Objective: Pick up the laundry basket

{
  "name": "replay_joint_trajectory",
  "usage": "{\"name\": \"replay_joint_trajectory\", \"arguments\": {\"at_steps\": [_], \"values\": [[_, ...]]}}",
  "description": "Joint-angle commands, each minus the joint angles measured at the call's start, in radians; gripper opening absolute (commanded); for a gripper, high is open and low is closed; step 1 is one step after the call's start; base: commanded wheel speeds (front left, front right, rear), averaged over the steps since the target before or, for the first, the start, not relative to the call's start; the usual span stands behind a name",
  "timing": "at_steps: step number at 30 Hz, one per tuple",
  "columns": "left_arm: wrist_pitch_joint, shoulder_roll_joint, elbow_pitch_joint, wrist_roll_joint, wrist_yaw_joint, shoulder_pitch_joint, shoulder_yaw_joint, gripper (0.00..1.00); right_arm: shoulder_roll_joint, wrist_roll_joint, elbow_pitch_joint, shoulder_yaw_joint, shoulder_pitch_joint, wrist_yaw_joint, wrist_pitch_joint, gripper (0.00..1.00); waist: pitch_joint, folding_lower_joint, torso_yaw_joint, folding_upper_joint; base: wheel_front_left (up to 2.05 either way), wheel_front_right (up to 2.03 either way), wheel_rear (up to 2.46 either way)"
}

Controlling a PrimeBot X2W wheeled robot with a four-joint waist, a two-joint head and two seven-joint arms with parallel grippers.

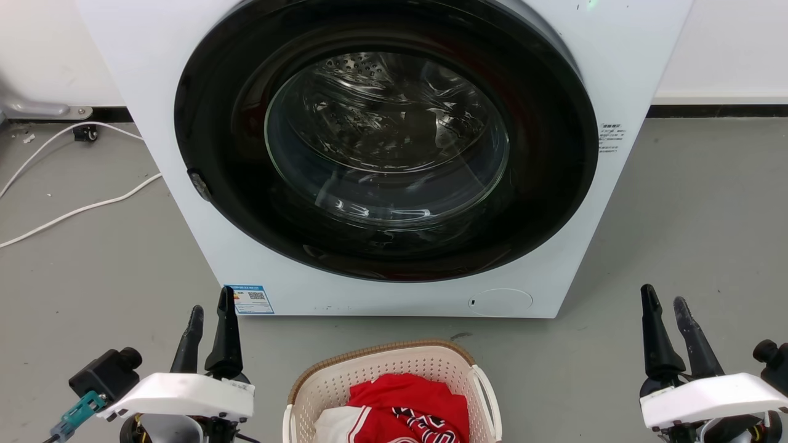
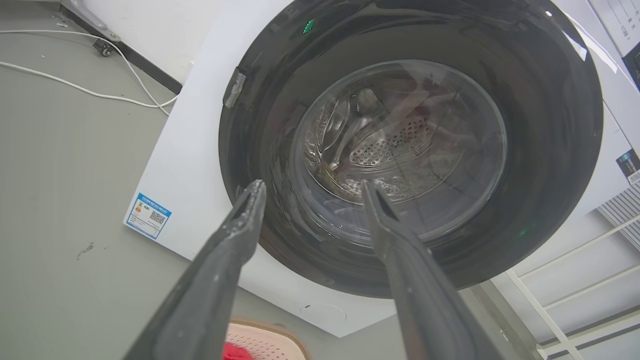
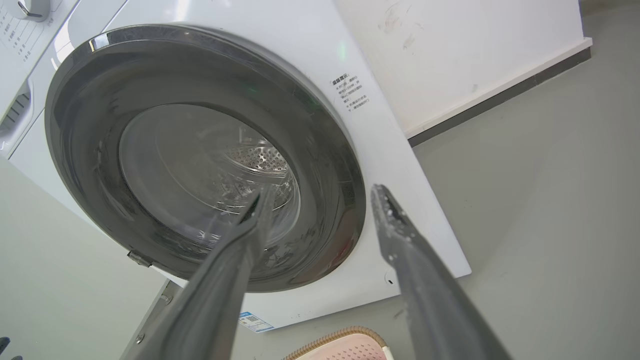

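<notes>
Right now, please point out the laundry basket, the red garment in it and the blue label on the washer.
laundry basket (image 1: 394, 344), head view, far brown rim.
red garment (image 1: 406, 394), head view, its upper fold.
blue label (image 1: 249, 299), head view, sticker's middle.

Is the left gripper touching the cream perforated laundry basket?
Apart. Head view shows grey floor between the left gripper and the cream perforated plastic basket.

White front-loading washer (image 1: 388, 166) on grey floor (image 1: 92, 295), white wall (image 1: 726, 43), dark baseboard (image 1: 714, 111), white cable (image 1: 80, 209) at left
</notes>
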Motion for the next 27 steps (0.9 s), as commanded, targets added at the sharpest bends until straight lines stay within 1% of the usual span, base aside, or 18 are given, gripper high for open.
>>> {"name": "replay_joint_trajectory", "arguments": {"at_steps": [1,12,27], "values": [[-0.010,0.003,-0.019,0.034,-0.005,0.000,-0.002,1.00,-0.003,-0.036,-0.022,0.002,0.000,0.000,-0.012,1.00,0.000,0.0000,0.000,0.0000,0.00,0.00,0.00],[-0.042,0.004,-0.030,0.181,0.001,0.011,-0.014,1.00,-0.004,-0.188,-0.046,0.007,0.018,0.000,-0.045,1.00,-0.002,0.0000,0.000,0.0000,0.00,0.00,0.00],[-0.081,0.004,-0.036,0.342,0.006,0.032,-0.023,1.00,-0.004,-0.360,-0.064,0.018,0.049,0.000,-0.083,1.00,-0.008,-0.0001,0.002,0.0000,0.00,0.00,0.00]]}}
